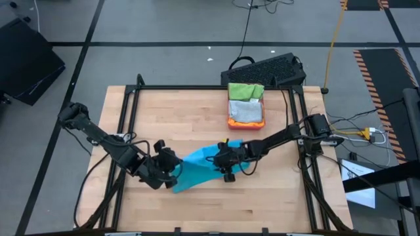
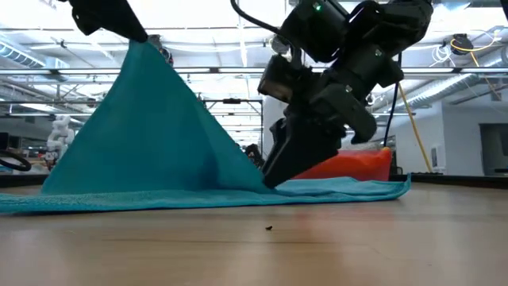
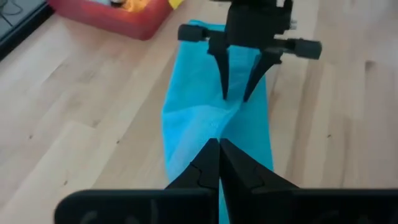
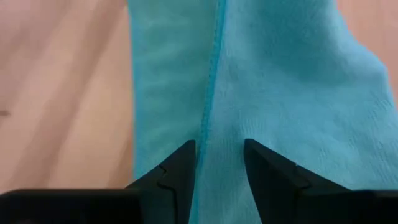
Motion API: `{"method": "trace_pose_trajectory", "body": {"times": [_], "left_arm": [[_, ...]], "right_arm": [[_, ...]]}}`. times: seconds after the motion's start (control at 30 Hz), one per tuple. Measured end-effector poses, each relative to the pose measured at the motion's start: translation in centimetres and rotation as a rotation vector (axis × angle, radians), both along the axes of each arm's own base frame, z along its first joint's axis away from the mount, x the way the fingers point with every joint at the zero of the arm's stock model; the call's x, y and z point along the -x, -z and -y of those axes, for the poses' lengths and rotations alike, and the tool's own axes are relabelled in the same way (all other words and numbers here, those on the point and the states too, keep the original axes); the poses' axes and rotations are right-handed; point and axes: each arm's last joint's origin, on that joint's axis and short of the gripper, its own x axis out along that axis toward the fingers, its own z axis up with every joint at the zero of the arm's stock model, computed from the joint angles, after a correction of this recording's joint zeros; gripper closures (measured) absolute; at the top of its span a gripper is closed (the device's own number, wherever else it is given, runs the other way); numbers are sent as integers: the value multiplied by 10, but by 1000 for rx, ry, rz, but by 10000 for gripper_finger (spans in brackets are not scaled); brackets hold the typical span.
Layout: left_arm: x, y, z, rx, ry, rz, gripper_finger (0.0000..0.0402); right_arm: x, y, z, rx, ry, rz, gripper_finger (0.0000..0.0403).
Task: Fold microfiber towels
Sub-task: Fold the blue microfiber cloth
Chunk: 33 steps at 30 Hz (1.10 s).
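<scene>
Blue towel (image 1: 197,167) (lifted) between both pincers.

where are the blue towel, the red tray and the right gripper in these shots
blue towel (image 1: 197,167), high view, on its flat middle between the two grippers
red tray (image 1: 246,122), high view, on its near rim
right gripper (image 4: 219,163), right wrist view, midway between its fingertips, which stand apart on the towel

A grey floor (image 1: 164,26) crossed by dark seams is seen around the wooden table (image 1: 197,203). A black keyboard (image 1: 266,69) is placed just beyond the table's far edge, and a black case (image 1: 23,62) lies on the floor to the far left. Hazard-striped tape (image 1: 374,78) is laid at the right. Ceiling beams and bright light strips (image 2: 222,56) are shown in the hall behind.
</scene>
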Motion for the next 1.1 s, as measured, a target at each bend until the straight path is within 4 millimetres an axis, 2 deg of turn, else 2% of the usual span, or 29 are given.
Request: {"method": "trace_pose_trajectory", "body": {"times": [0.37,0.53,0.9,0.97,1.1], "left_arm": [[-1,2,-6,5,-43,-18,397],[0,3,-11,11,-121,-18,396],[4,5,-14,-31,-161,-34,399],[5,6,-15,-32,-169,-42,395],[6,6,-15,-35,-172,-50,398]], "right_arm": [[3,3,2,13,40,-48,275],[6,2,2,16,44,-78,283],[16,-20,7,14,50,-97,396],[18,-24,10,-9,42,-104,396],[24,-34,17,-64,19,-137,363]]}}
